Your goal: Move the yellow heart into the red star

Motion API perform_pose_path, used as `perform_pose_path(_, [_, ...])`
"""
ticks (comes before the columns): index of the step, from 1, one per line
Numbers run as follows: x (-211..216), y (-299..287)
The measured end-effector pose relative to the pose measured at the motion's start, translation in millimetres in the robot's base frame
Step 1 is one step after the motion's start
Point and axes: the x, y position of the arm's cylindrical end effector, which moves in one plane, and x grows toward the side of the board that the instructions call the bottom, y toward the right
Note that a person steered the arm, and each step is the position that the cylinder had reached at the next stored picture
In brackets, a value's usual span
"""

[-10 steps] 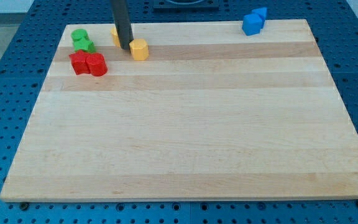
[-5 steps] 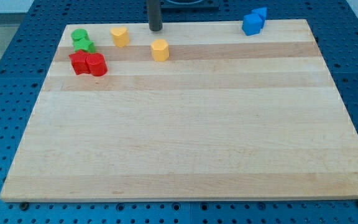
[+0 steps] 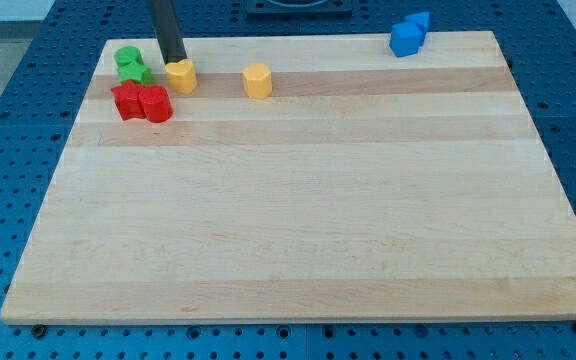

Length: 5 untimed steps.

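The yellow heart lies near the view's top left of the wooden board. My tip stands right at its upper left edge, touching or nearly so. The red star lies below left of the heart, pressed against a second red block on its right. The heart sits just above right of that second red block, a small gap apart.
Two green blocks sit above the red pair, left of my tip. A yellow hexagonal block lies right of the heart. Two blue blocks sit at the board's top edge on the right.
My tip moved from the top middle leftward to the heart's upper left. The heart slid slightly down and left. Earlier, the yellow hexagon was pushed to the right.
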Motion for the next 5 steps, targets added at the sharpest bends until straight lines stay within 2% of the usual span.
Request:
perform_pose_path(1, [-34.0,18.9])
perform_pose_path(2, [-40.0,42.5])
perform_pose_path(5, [11.1,17.3])
